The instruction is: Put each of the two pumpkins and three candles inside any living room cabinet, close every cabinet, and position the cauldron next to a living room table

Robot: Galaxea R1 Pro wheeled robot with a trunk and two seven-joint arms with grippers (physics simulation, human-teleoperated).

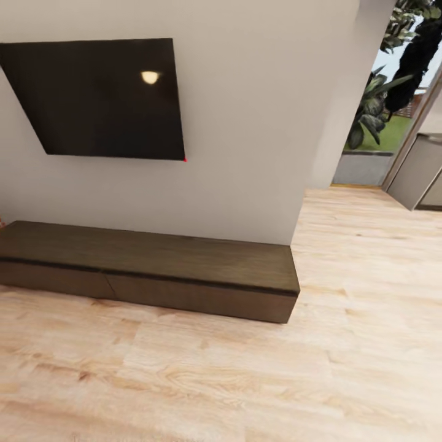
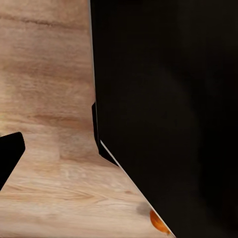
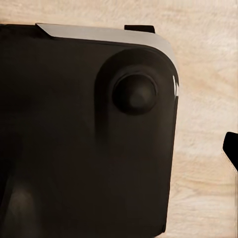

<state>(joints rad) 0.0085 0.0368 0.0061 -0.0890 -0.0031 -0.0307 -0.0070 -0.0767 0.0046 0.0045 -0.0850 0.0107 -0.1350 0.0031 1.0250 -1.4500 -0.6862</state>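
The long, low, dark-brown cabinet (image 1: pixel 184 267) runs along the white wall in the head view, its drawer fronts flush and shut, its flat top bare. No pumpkin, candle or cauldron can be made out there. In the left wrist view one black finger (image 2: pixel 10 153) of my left gripper stands at the frame's edge over the wooden floor, with nothing held. A small orange sliver (image 2: pixel 157 221) peeks out beside my dark body; what it is I cannot tell. One finger (image 3: pixel 231 148) of my right gripper likewise sits at the frame's edge, empty.
A black wall-mounted TV (image 1: pixel 101 98) hangs above the cabinet. Pale wood floor (image 1: pixel 245 380) spreads in front and to the right. Past the wall corner, a doorway with plants (image 1: pixel 374 110) and a grey unit (image 1: pixel 420 172) opens at the far right.
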